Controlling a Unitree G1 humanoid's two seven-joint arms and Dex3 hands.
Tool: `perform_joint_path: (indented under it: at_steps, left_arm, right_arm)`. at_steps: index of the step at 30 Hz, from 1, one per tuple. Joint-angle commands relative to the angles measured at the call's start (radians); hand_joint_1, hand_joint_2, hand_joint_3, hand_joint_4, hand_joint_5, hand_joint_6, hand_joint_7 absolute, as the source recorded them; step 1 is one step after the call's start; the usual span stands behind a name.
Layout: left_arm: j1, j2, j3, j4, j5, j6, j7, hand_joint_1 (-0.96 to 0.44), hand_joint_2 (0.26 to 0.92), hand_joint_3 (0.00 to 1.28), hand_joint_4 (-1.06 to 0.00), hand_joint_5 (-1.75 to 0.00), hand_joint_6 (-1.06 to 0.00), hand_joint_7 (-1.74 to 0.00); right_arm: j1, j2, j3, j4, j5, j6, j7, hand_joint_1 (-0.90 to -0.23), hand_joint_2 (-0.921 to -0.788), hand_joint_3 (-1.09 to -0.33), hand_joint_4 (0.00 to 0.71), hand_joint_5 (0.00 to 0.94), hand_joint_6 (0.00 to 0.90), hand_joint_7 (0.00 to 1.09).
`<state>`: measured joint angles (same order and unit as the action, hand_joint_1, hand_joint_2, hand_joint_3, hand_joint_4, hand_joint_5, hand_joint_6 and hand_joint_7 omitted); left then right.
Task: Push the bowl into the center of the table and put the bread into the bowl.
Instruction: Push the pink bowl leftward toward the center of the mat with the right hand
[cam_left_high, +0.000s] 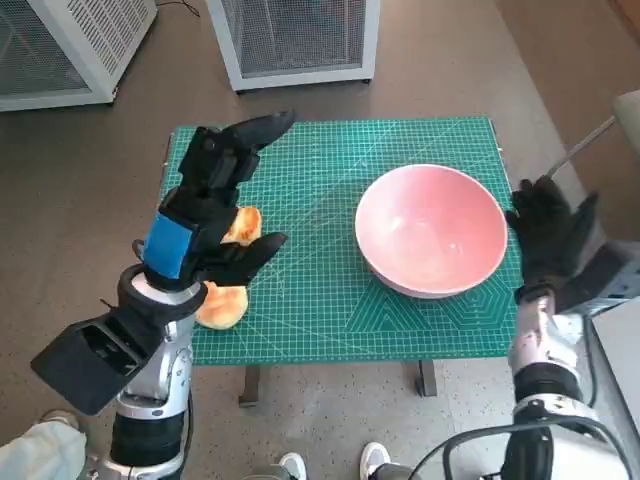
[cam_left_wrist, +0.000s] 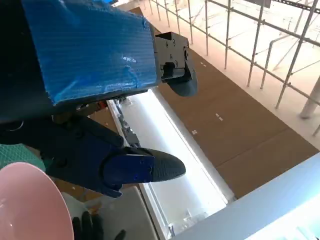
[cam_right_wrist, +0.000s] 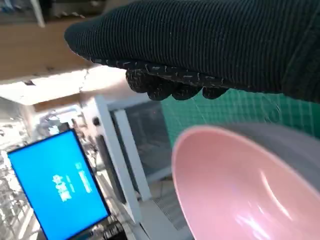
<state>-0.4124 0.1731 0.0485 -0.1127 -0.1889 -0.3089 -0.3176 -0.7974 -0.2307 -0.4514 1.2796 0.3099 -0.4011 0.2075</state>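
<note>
- Pink bowl (cam_left_high: 431, 230) sitting at about 3 o'clock on the green cutting mat (cam_left_high: 330, 160), well off from the mat's middle, rim close to the right edge.
- Nothing inside the bowl, just a shiny pink inside with light glare in the right wrist view (cam_right_wrist: 240, 185).
- Right hand (cam_left_high: 550, 232) in the black knitted glove, right next to the bowl's outer side at 3 o'clock, fingers spread apart and pointing up, gripping nothing. Touching the rim or just beside it, can't tell from the head view.
- Same glove (cam_right_wrist: 200, 45) in its own wrist view, hanging over the bowl's rim as a dark band, fingertips curled a little.
- Bread (cam_left_high: 228, 290) over at 9 o'clock near the left edge of the mat, golden-brown, looks like two lumps, partly hidden under the left hand.
- Left hand (cam_left_high: 215, 205) with blue tape on its back hovering above the bread, black fingers apart, one pointing off toward 1 o'clock, thumb sticking out toward the bowl. Not clamped on anything as far as visible.
- Left wrist view: blue tape, spread black fingers (cam_left_wrist: 150, 167), a sliver of the pink bowl (cam_left_wrist: 30, 205) at the corner.
- White mesh cabinets (cam_left_high: 295, 40) on the floor at 12 o'clock beyond the table.
- Somebody's shoes (cam_left_high: 375, 462) peeking in at 6 o'clock below the table.
</note>
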Motion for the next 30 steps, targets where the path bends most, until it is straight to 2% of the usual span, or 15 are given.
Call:
perform_joint_path:
  at_steps: [1,9,14,23,30]
  left_arm:
    - [0.011,0.01,0.007,-0.008,0.003,-0.005,-0.001,-0.51,0.921,0.39,-0.01,-0.56,0.0,-0.8]
    - [0.015,0.016,0.012,-0.013,0.001,-0.002,0.002,-0.51,0.921,0.39,-0.02,-0.55,0.0,-0.81]
    - [0.02,0.017,0.013,-0.017,0.005,-0.007,0.006,-0.51,0.921,0.39,-0.03,-0.54,0.0,-0.82]
    - [0.037,0.024,0.02,-0.036,0.012,-0.008,0.013,-0.52,0.921,0.39,-0.04,-0.52,0.0,-0.82]
    - [0.051,0.032,0.036,-0.048,0.01,-0.007,0.013,-0.52,0.921,0.38,-0.1,-0.42,0.0,-0.83]
  right_arm:
    - [0.002,0.034,-0.011,0.017,0.007,0.034,-0.008,-0.28,-0.921,-0.585,0.431,0.007,0.227,0.47]
    - [-0.033,0.07,-0.023,0.02,0.013,0.062,-0.002,-0.298,-0.921,-0.563,0.455,0.017,0.249,0.47]
    - [-0.056,0.096,-0.031,0.021,0.017,0.072,0.007,-0.301,-0.921,-0.559,0.444,0.009,0.247,0.46]
    - [-0.096,0.135,-0.029,0.027,0.013,0.085,0.013,-0.291,-0.921,-0.576,0.43,0.005,0.252,0.47]
    - [-0.126,0.156,-0.03,0.034,0.01,0.106,0.003,-0.281,-0.921,-0.598,0.444,0.011,0.259,0.49]
